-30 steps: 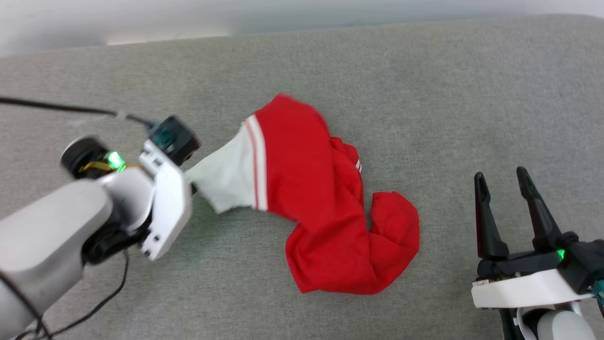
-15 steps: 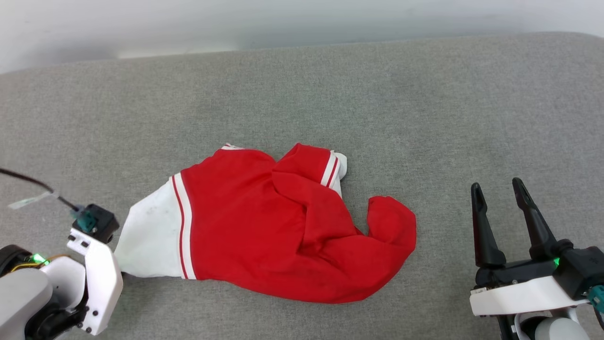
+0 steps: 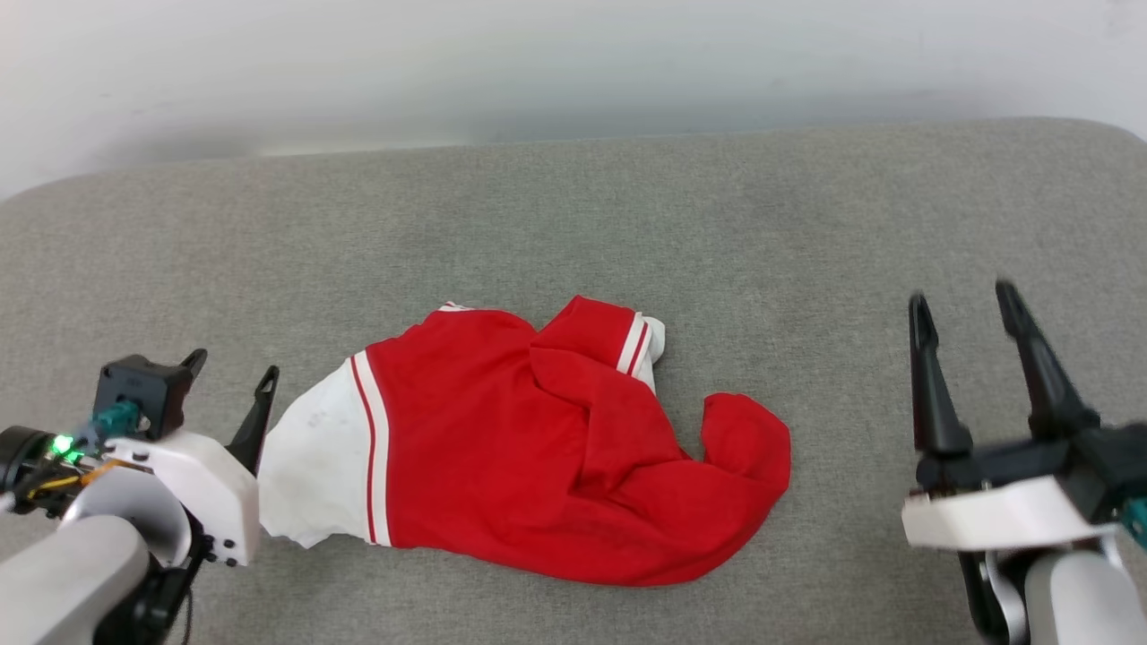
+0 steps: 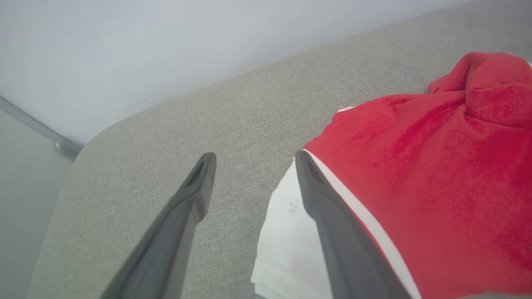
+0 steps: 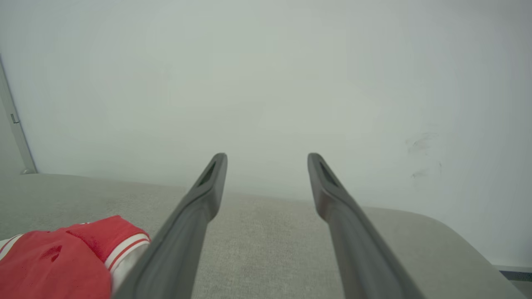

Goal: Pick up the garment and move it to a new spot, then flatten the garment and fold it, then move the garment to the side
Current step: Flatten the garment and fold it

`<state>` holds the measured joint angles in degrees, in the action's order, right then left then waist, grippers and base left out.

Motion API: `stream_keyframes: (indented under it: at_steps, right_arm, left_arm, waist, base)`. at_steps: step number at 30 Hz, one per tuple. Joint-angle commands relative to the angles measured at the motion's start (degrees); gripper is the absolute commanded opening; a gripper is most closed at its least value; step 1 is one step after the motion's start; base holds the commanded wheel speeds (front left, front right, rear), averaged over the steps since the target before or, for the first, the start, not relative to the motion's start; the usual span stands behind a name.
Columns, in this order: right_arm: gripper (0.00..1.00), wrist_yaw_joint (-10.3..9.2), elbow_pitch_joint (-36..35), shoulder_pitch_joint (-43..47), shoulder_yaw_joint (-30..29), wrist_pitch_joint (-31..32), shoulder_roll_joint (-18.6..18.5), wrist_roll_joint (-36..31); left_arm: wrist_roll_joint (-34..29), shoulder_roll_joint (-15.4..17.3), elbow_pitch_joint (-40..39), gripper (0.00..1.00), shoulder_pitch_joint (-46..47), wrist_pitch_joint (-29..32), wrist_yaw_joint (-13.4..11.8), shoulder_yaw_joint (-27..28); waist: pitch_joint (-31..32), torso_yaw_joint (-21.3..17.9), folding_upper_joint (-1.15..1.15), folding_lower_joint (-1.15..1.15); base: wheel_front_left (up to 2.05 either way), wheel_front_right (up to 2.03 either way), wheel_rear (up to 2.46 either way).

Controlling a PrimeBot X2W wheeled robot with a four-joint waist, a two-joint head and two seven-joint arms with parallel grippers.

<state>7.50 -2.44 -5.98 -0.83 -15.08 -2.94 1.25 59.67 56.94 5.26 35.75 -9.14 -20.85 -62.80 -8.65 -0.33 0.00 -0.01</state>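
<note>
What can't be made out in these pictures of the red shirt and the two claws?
Shirt: its underside and lower layers, hidden by its own folds, head view.
Left gripper: one finger partly behind its wrist block, head view.
Right gripper: fingertips blurred, head view.
Shirt, right wrist view: cut off by the bottom-left corner.

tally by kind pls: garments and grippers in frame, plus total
garment: 1
grippers, both open: 2 (left gripper, right gripper)
total: 3
</note>
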Motion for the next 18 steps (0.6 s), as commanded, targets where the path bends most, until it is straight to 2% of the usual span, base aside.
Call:
stream_keyframes:
  at_steps: [1, 5, 9, 12, 13, 14, 18]
  right_arm:
    - [1.0, -0.02, -0.41, -2.86, 0.34, -0.12, 0.11, -1.67]
    - [1.0, -0.03, 0.0, -9.71, 2.16, -0.12, -1.85, -4.27]
    - [1.0, -0.02, 1.54, -17.12, 7.26, -0.12, -6.27, -3.35]
    - [1.0, -0.03, 6.45, -22.37, 12.95, -0.12, -10.38, -1.26]
    - [1.0, -0.03, 6.45, -22.37, 12.95, -0.12, -10.38, -1.26]
    - [1.0, -0.03, 8.73, -24.2, 15.43, 0.33, -11.94, -0.35]
    - [1.0, -0.03, 14.83, -32.61, 27.27, 7.71, -17.97, 6.45]
  left_arm:
    - [-0.51, -0.78, -1.11, 1.0, -1.88, -3.1, -2.72, 1.37]
    - [-2.26, -3.63, -4.26, 1.0, -5.46, -5.92, -8.77, 6.53]
    - [-9.13, -8.73, -8.68, 1.0, -11.0, -6.1, -13.25, 16.81]
    - [-15.61, -12.94, -10.87, 1.0, -16.14, -6.05, -15.02, 24.27]
    - [-15.61, -12.94, -10.87, 1.0, -16.14, -6.05, -15.02, 24.27]
    - [-17.75, -14.4, -11.55, 1.0, -17.95, -6.06, -15.38, 26.38]
    - [-24.77, -19.7, -12.73, 1.0, -24.52, -6.06, -14.89, 34.3]
  waist:
    - [0.24, 0.35, 0.0, 0.01]
    - [-0.06, 1.09, 0.0, 0.01]
    - [-1.04, 2.0, 0.0, 0.01]
    - [-1.68, 2.58, 0.0, 0.01]
    - [-1.68, 2.58, 0.0, 0.01]
    - [-1.87, 2.74, 0.0, 0.01]
    - [-2.9, 3.53, 0.0, 0.01]
  base:
    - [0.0, 0.0, 0.0]
    - [0.0, 0.0, 0.0]
    - [0.0, 0.0, 0.0]
    - [0.0, 0.0, 0.0]
    - [0.0, 0.0, 0.0]
    - [0.0, 0.0, 0.0]
    - [0.0, 0.0, 0.0]
